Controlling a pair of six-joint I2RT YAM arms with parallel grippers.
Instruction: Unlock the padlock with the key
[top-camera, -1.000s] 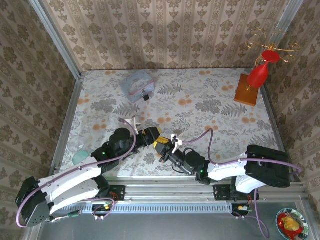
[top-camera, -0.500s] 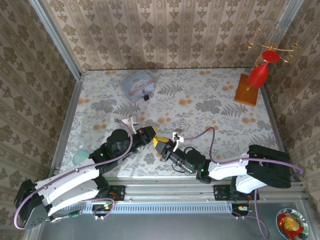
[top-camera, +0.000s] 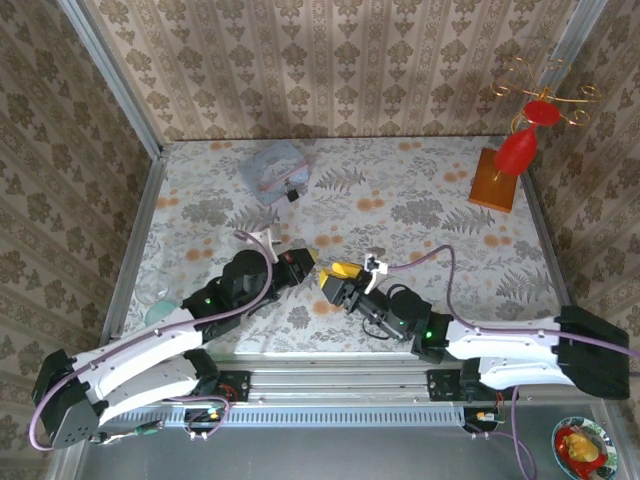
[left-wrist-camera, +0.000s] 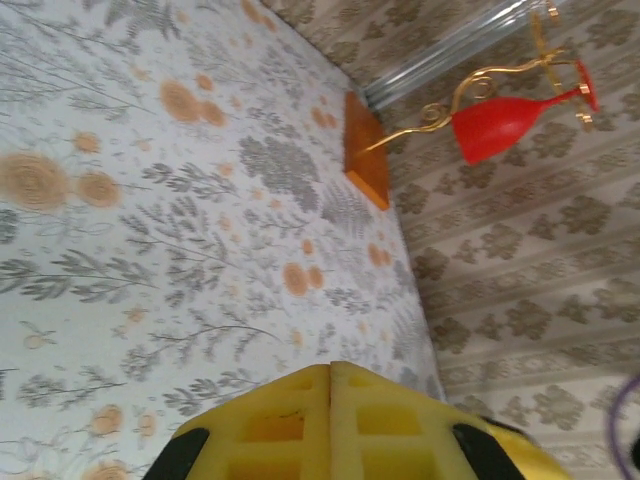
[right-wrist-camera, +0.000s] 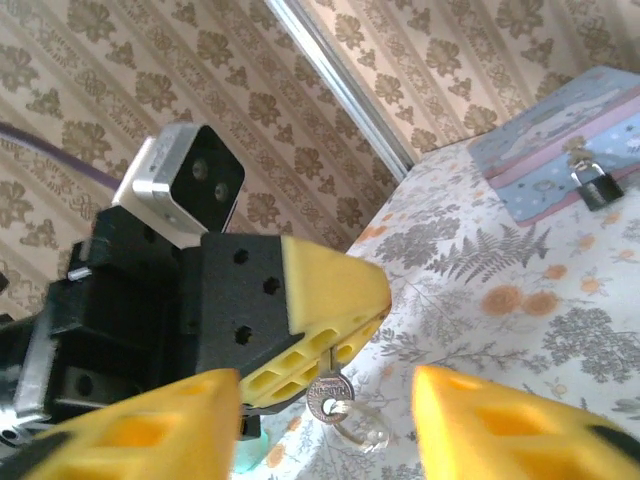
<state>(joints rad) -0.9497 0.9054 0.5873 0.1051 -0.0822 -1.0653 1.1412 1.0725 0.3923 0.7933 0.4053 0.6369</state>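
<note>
My left gripper (top-camera: 310, 260) is shut on a small silver key (right-wrist-camera: 329, 396); the key's round head and a clear ring (right-wrist-camera: 364, 432) hang below its yellow fingers (right-wrist-camera: 335, 285). In the left wrist view the pads (left-wrist-camera: 290, 425) are pressed together and hide the key. My right gripper (top-camera: 334, 276) faces the left one from just to the right, a small gap between them, its jaws wide open on either side of the key with nothing held. The tiny black padlock (top-camera: 292, 194) (right-wrist-camera: 597, 186) hangs at the front of the pale blue tin (top-camera: 273, 170) (right-wrist-camera: 560, 140), far back on the left.
A red goblet (top-camera: 520, 148) (left-wrist-camera: 497, 122) hangs on a gold wire stand with a wooden base (top-camera: 491, 187) at the back right. A teal object (top-camera: 159, 315) lies by the left wall. Papered walls enclose the floral table (top-camera: 420, 215).
My right gripper has backed off to the right from the left gripper's tips and now stands open. The key stays in the left gripper, which barely moved.
</note>
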